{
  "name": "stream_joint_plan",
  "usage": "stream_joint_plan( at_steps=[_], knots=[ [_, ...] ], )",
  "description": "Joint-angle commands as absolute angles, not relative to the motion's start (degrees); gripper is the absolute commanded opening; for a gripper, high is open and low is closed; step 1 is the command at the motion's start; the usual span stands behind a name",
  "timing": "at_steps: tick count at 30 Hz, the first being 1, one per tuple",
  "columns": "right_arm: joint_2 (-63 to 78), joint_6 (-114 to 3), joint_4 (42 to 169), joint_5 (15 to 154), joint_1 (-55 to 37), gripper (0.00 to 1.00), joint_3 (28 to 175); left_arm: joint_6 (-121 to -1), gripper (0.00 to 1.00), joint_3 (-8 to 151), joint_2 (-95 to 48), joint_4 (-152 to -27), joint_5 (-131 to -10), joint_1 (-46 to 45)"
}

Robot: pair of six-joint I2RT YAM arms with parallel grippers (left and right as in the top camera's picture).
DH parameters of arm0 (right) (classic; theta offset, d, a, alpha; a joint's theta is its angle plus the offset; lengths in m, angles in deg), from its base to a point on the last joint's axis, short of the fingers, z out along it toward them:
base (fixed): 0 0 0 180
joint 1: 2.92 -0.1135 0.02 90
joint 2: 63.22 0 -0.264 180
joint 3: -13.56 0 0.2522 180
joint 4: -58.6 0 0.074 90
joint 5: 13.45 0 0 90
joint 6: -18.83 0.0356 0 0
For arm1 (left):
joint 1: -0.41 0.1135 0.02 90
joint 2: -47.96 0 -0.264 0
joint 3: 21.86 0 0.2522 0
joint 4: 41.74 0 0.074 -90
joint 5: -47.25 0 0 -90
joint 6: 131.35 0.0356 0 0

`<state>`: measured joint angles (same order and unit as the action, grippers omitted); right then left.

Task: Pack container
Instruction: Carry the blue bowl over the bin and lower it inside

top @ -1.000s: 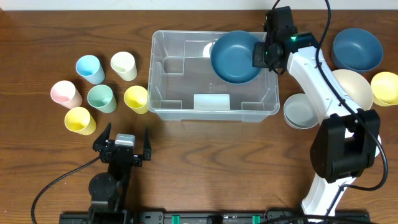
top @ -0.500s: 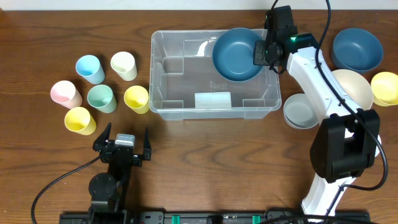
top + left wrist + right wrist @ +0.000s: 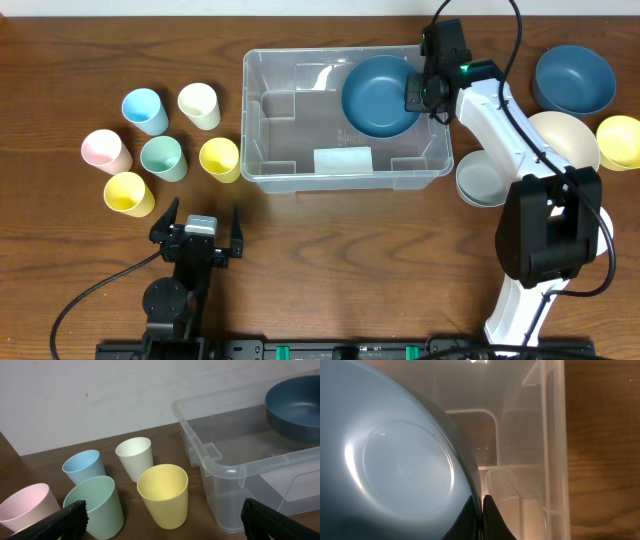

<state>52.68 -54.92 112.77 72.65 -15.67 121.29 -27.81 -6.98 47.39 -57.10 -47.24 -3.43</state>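
The counter (image 3: 330,240) is carrying everything, laid out for sorting: loose pieces at both ends, the packing space in the middle. The container (image 3: 290,130) is sitting at the far centre of it, open side up and within reach of both arms, its floor mostly bare.

The right arm (image 3: 500,110) is reaching across the container's right end, its jaws pinching tight on the rim of a dark blue bowl (image 3: 378,95). An edge grip of this kind is leaving the bowl hanging tilted – probably so it can slide down past the wall. The bowl is occupying the far right corner of the container; whether it is touching the floor I cannot tell.

To the right, outside the container, a second dark blue bowl (image 3: 573,80), a cream bowl (image 3: 565,135) and a grey bowl (image 3: 480,180) are waiting near the working arm, likely next in line.

The left arm (image 3: 195,245) is idling at the near edge with its jaws spread wide and holding nothing – facing the pastel cups (image 3: 162,157) clustered just beside the container's left wall.
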Motion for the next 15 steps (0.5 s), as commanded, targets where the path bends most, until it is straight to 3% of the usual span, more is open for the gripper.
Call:
stream_joint_plan(
  at_steps=[1,15],
  knots=[
    [53.2,-55.2,112.1,72.0,-15.7,0.01,121.3,-27.7,0.98,-7.9,47.7,-59.1,-48.1,-3.1],
    [55.2,-55.4,111.0,72.0,-15.7,0.01,121.3,-27.7,0.98,-7.9,47.7,-59.1,-48.1,-3.1]
  ],
)
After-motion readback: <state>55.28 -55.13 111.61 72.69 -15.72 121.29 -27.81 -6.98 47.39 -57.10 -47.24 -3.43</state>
